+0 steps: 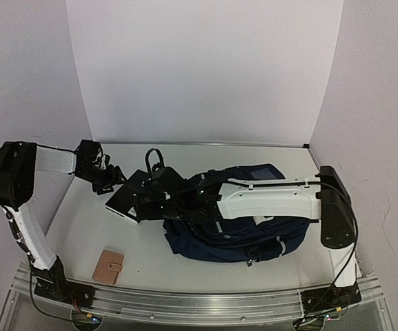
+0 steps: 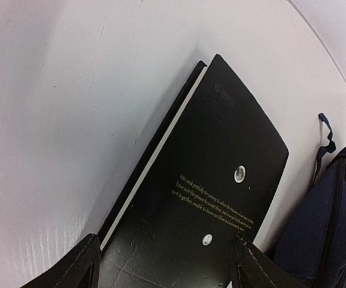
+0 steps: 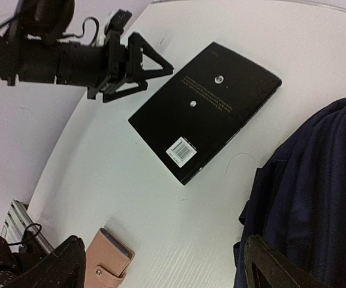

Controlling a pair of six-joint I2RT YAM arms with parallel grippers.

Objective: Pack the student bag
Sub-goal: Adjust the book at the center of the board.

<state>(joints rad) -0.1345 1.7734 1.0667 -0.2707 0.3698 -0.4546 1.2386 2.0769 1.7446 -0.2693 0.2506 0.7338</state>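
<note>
The student bag (image 1: 254,238), a dark navy backpack, lies at the right of the table; it also shows in the right wrist view (image 3: 316,192) and the left wrist view (image 2: 331,228). A black book (image 1: 121,203) lies flat to its left, back cover up with a barcode (image 3: 205,111), and fills the left wrist view (image 2: 214,174). My left gripper (image 1: 112,179) is open and empty, hovering at the book's far-left end (image 2: 164,273) (image 3: 152,69). My right gripper (image 1: 147,203) is open and empty, reaching across the bag, above the table between book and bag (image 3: 170,270).
A pink wallet (image 1: 108,266) with a snap tab lies near the front left of the table, also in the right wrist view (image 3: 110,267). White walls close the back and sides. My right gripper's black cable loop (image 1: 154,157) stands up near the book.
</note>
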